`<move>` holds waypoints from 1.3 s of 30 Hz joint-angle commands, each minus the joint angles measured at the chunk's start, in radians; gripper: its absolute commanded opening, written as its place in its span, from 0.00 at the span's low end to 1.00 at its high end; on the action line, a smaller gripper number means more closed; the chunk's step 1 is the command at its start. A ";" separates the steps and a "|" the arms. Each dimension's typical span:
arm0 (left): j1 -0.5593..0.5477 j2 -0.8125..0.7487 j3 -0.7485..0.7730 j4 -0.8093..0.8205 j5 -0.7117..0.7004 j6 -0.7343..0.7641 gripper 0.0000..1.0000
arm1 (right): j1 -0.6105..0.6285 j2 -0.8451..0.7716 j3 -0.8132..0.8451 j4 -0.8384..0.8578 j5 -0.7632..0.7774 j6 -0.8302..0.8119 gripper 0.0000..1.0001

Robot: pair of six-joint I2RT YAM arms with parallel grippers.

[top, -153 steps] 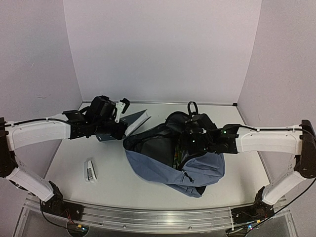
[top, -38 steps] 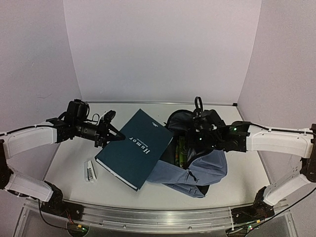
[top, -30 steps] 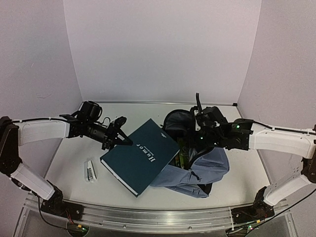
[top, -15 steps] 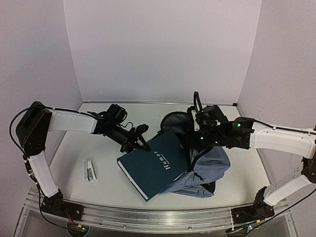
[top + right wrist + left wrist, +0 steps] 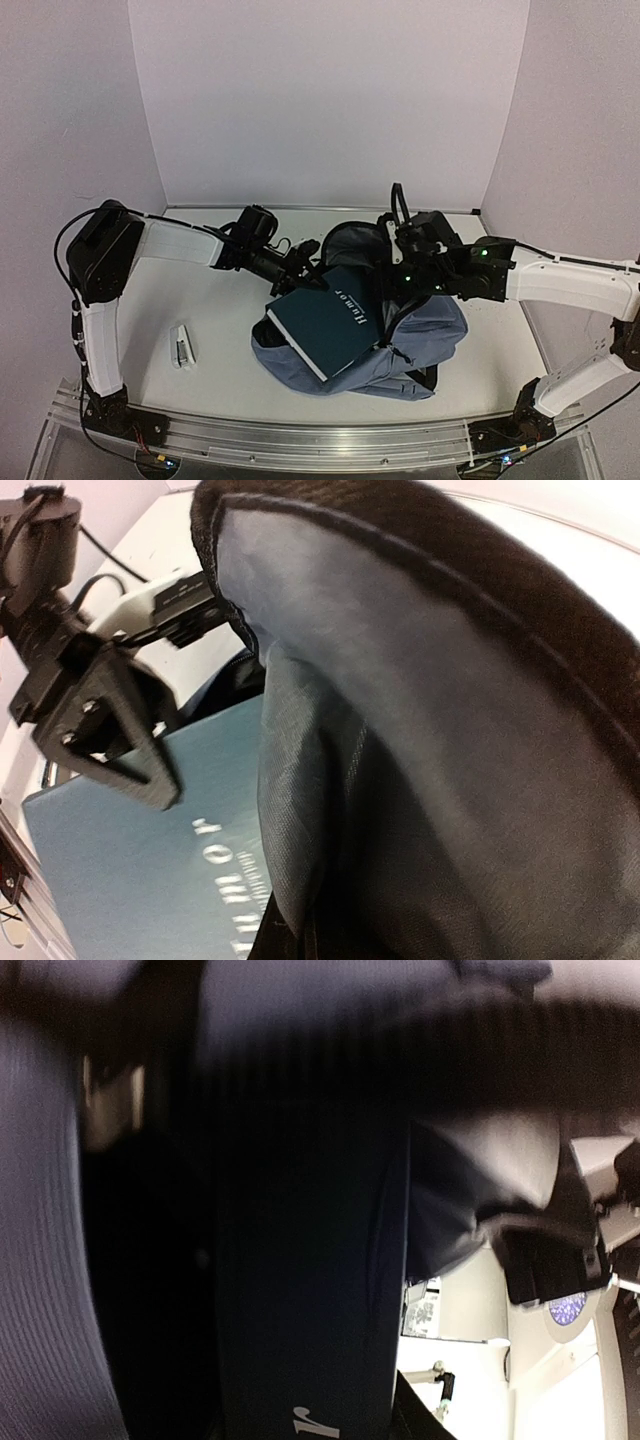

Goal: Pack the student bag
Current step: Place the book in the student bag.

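2 grips in play: clamped on book (image 5: 335,318) corner with left hand (image 5: 308,275), pinched shut on bag (image 5: 425,335) rim with right hand (image 5: 405,270). Slumped mid-table (image 5: 220,330) toward right edge, mouth propped open. Probably soft, floppy, light; best taken by stitched rim, not loose panels.
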 commanded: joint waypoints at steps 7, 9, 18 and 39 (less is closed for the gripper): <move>0.007 0.130 0.260 -0.010 -0.191 0.071 0.46 | 0.024 -0.031 -0.019 0.149 0.031 0.099 0.00; 0.016 0.097 0.251 -0.088 -0.265 0.127 0.53 | 0.024 -0.037 -0.029 0.148 0.053 0.113 0.00; 0.038 -0.182 0.118 -0.368 -0.654 0.309 0.94 | 0.023 -0.043 -0.034 0.148 0.093 0.117 0.00; -0.120 -0.572 -0.398 -0.132 -0.764 -0.232 0.72 | 0.024 0.046 0.025 0.148 0.099 0.106 0.00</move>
